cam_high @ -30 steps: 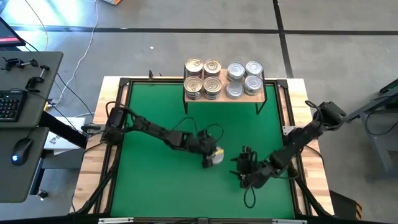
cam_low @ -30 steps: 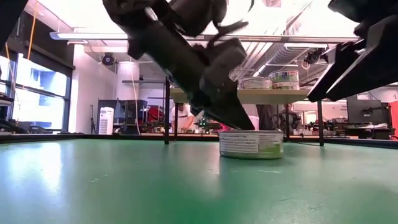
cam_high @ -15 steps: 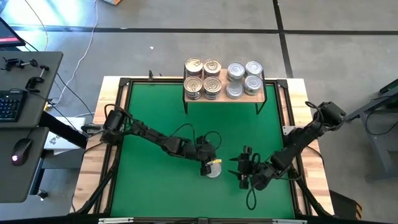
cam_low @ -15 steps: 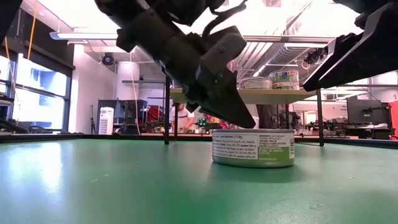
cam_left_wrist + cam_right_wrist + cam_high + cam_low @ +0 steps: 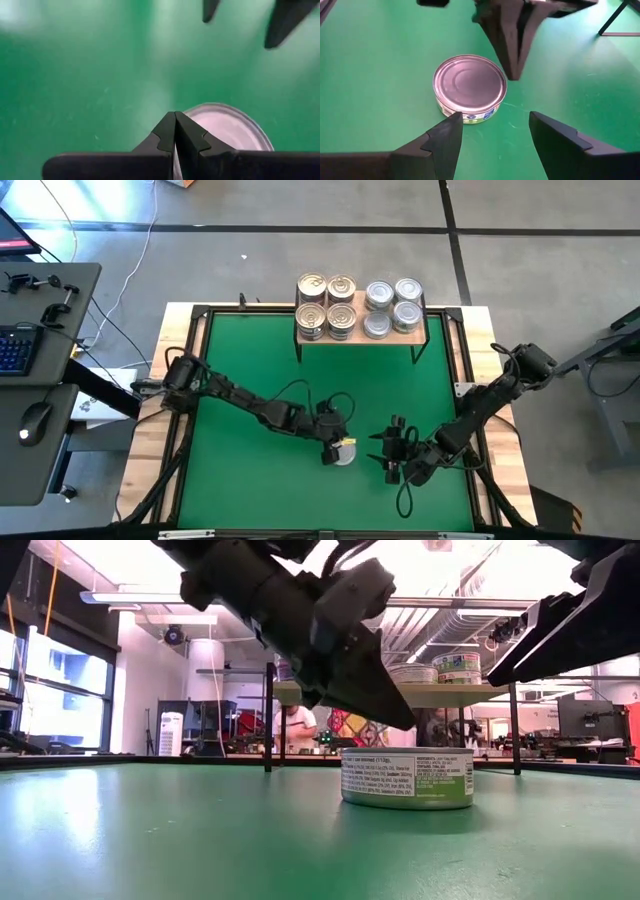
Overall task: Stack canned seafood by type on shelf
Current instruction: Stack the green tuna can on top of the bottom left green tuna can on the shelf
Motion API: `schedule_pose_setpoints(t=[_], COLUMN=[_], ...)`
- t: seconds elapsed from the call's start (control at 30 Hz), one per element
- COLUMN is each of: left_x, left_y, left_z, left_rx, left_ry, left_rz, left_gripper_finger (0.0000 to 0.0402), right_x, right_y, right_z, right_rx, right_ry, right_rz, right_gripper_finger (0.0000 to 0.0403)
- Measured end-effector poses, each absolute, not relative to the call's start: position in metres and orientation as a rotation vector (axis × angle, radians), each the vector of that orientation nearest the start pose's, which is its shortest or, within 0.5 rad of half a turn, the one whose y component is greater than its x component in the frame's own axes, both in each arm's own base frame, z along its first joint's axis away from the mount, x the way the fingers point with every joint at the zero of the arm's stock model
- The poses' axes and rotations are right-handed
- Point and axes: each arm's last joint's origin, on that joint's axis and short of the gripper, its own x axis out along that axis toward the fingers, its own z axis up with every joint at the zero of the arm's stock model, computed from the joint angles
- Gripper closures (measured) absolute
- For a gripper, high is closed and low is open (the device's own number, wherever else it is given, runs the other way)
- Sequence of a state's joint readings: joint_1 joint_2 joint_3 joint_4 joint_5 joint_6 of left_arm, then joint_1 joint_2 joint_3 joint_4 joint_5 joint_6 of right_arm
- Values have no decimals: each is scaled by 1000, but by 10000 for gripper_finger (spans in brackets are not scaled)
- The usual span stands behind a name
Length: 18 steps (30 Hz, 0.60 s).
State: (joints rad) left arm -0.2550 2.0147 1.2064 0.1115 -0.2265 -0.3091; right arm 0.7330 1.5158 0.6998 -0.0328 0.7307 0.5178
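Observation:
One tin (image 5: 346, 453) with a plain silver lid and a green-and-white label stands on its base on the green mat, also in the low view (image 5: 407, 778) and the right wrist view (image 5: 469, 87). My left gripper (image 5: 334, 445) is shut and hangs just above the tin's rim (image 5: 405, 722), with a gap below its tips (image 5: 175, 120). My right gripper (image 5: 393, 451) is open on the tin's right, facing it (image 5: 495, 132). The shelf (image 5: 414, 330) at the far edge carries gold-lidded tins (image 5: 326, 305) on its left and silver-lidded tins (image 5: 392, 307) on its right.
Green mat (image 5: 250, 360) lies inside a black frame on the wooden table (image 5: 150, 470). The shelf's thin black legs (image 5: 268, 730) stand at the mat's far side. A desk with keyboard and mouse (image 5: 30, 420) sits left of the table. A person (image 5: 295, 725) shows in the room behind.
My shut left gripper has moved toward the near edge, and the tin has slid along the mat with it, staying upright. The gripper has then risen a little, leaving a gap above the tin. My right gripper has stayed nearly still, staying open.

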Motion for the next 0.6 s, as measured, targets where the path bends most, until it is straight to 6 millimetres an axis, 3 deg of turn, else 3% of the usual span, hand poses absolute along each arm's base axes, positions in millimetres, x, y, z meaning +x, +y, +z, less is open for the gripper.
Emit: schedule_pose_setpoints(t=[0.17, 0.6], left_x=[404, 398], left_y=[-106, -102], left_z=[143, 137], left_rx=[-146, -119], left_ry=[701, 773], left_rz=[61, 145], left_gripper_finger=[402, 402], right_x=[218, 219], right_y=[170, 172], right_z=[163, 164], right_rx=[-68, -47], right_ry=[603, 600], right_rz=[-157, -129], right_gripper_finger=[179, 179])
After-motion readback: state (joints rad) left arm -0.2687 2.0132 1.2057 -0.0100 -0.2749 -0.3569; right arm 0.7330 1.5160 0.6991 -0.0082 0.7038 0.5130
